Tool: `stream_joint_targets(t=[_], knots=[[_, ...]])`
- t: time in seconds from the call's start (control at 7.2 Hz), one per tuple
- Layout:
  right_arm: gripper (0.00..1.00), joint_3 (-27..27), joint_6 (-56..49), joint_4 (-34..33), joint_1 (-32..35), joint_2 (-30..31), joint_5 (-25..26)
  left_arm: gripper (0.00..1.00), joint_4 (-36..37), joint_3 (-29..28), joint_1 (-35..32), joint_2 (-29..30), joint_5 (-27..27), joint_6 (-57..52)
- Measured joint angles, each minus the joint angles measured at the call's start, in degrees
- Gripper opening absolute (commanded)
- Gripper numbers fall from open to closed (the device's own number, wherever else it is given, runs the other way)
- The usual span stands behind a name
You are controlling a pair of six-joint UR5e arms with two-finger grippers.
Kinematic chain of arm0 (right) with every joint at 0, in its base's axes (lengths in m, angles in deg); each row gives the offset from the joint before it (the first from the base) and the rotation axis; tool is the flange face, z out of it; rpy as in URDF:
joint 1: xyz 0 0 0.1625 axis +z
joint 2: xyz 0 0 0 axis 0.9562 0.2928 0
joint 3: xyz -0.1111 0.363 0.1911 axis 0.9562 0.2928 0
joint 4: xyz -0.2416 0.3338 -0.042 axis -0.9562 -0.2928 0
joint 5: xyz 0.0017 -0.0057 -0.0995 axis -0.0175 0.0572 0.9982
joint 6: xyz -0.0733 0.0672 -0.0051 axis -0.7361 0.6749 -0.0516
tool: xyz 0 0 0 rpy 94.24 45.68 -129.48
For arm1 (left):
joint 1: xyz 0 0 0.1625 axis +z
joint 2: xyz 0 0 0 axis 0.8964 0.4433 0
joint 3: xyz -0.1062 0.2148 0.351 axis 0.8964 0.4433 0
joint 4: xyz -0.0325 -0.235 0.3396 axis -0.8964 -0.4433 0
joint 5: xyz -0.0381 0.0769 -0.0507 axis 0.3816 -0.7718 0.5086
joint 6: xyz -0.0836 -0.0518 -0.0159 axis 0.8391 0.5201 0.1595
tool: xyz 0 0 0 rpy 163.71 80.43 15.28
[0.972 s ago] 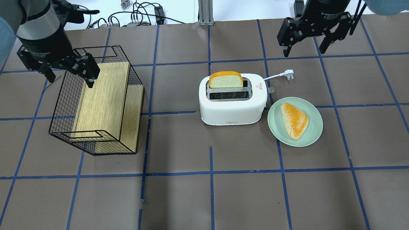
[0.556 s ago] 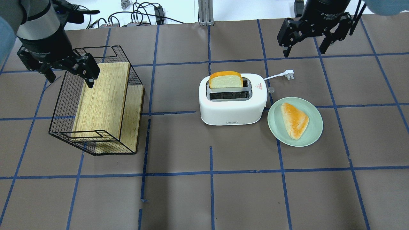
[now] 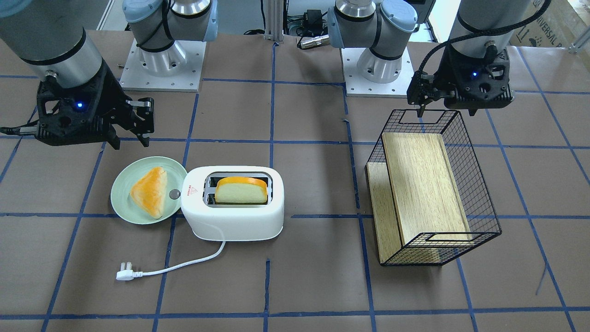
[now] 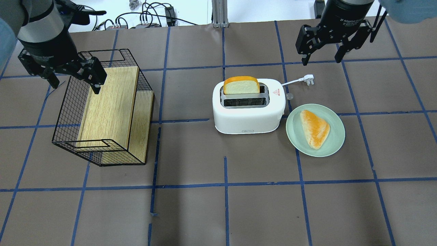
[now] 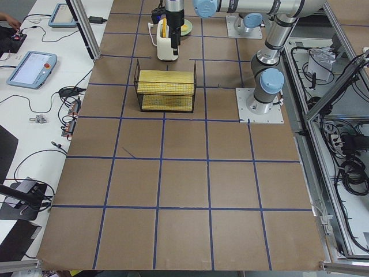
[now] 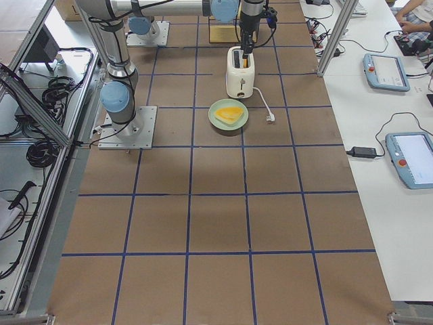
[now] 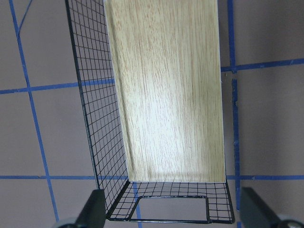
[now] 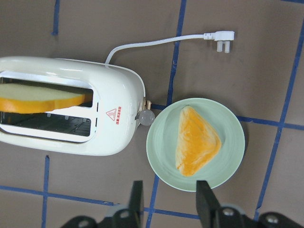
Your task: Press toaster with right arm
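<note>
The white two-slot toaster (image 4: 249, 116) stands mid-table with a bread slice (image 4: 241, 85) upright in its far slot. It also shows in the front view (image 3: 233, 221) and the right wrist view (image 8: 71, 137). Its grey knob (image 4: 289, 96) faces the plate, and its cord ends in a plug (image 4: 309, 78). My right gripper (image 4: 321, 58) is open and empty. It hangs above the table beyond the plug, apart from the toaster, and also shows in the front view (image 3: 130, 137) and its wrist view (image 8: 170, 202). My left gripper (image 4: 75, 83) is open and empty over the basket.
A pale green plate (image 4: 338, 136) with a pastry (image 4: 314, 128) sits right beside the toaster's knob end. A black wire basket (image 4: 102, 106) with a wooden board stands tilted at the left, under the left gripper. The toaster cord (image 3: 184, 263) trails over the table.
My right gripper has shifted slightly to the left and turned a little. The left arm, toaster, plate and basket have not moved.
</note>
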Motion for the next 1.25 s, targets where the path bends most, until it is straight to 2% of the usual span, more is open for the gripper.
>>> stream_joint_targets(t=[0.56,0.69,0.97,1.25], knots=[[0.03,-0.79,-44.22,-0.68,0.74,-1.61,0.32,1.0,0.0,0.01,0.0,0.0,0.0,0.02],[0.03,-0.87,-51.95,-0.82,0.92,-1.7,1.07,1.0,0.0,0.01,0.0,0.0,0.0,0.0],[0.03,-3.42,-59.77,-4.75,1.97,-2.43,3.21,1.0,0.0,0.01,0.0,0.0,0.0,0.03],[0.03,-10.84,-62.8,-13.89,3.01,-2.73,4.21,1.0,0.0,-0.01,0.0,0.0,0.0,0.0]])
